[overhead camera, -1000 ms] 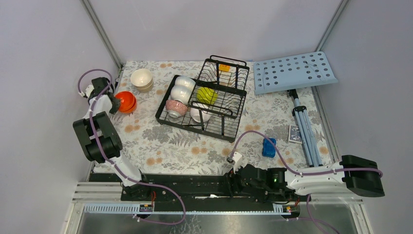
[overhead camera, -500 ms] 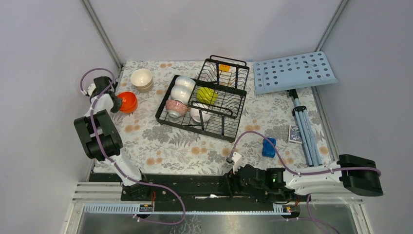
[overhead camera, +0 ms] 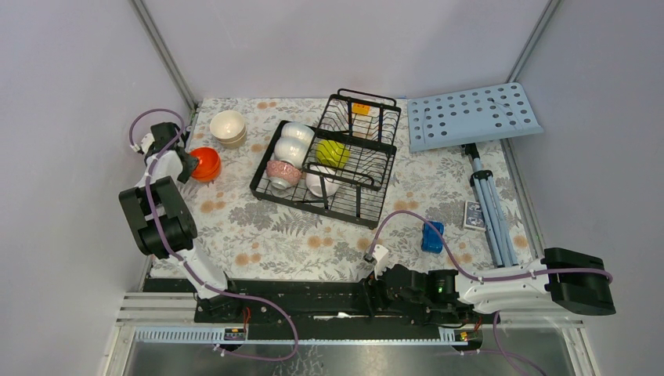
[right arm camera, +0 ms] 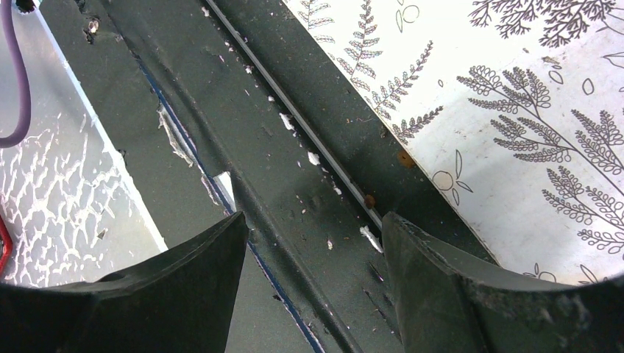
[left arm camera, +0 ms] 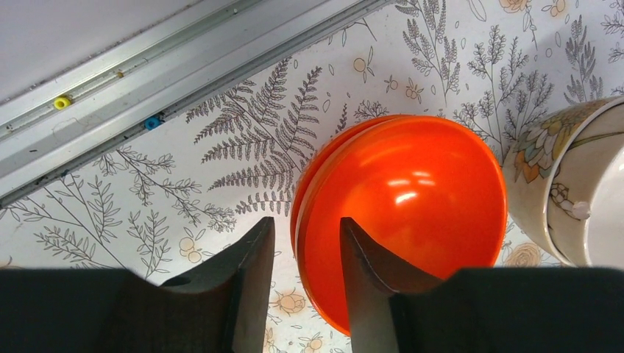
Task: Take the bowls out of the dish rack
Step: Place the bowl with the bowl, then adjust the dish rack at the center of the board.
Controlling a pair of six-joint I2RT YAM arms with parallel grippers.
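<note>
The black wire dish rack [overhead camera: 368, 207] stands mid-table. It holds two white bowls [overhead camera: 296, 133], a pink-speckled bowl [overhead camera: 283, 172], another white bowl [overhead camera: 321, 184] and a yellow-green bowl [overhead camera: 332, 153]. Two orange bowls [overhead camera: 205, 163] sit stacked on the cloth at the far left, next to stacked cream bowls [overhead camera: 228, 127]. My left gripper [overhead camera: 185, 166] is open. In the left wrist view its fingers [left arm camera: 307, 243] straddle the near rim of the orange bowls [left arm camera: 412, 198], with cloth showing in the gap. My right gripper [overhead camera: 374, 276] is open and empty, low over the black base rail [right arm camera: 313, 228].
A light-blue perforated board [overhead camera: 472, 116] on a tripod [overhead camera: 485, 200] stands at the far right. A blue object [overhead camera: 432, 235] and a small dark box [overhead camera: 474, 215] lie near it. A small orange item [overhead camera: 360, 109] sits in the rack's basket. The wall rail [left arm camera: 147, 73] runs close behind the orange bowls.
The orange bowl at my left gripper has shifted slightly away from the wall and lies level on the other orange bowl. My left wrist has nudged back a little. The right arm barely moved.
</note>
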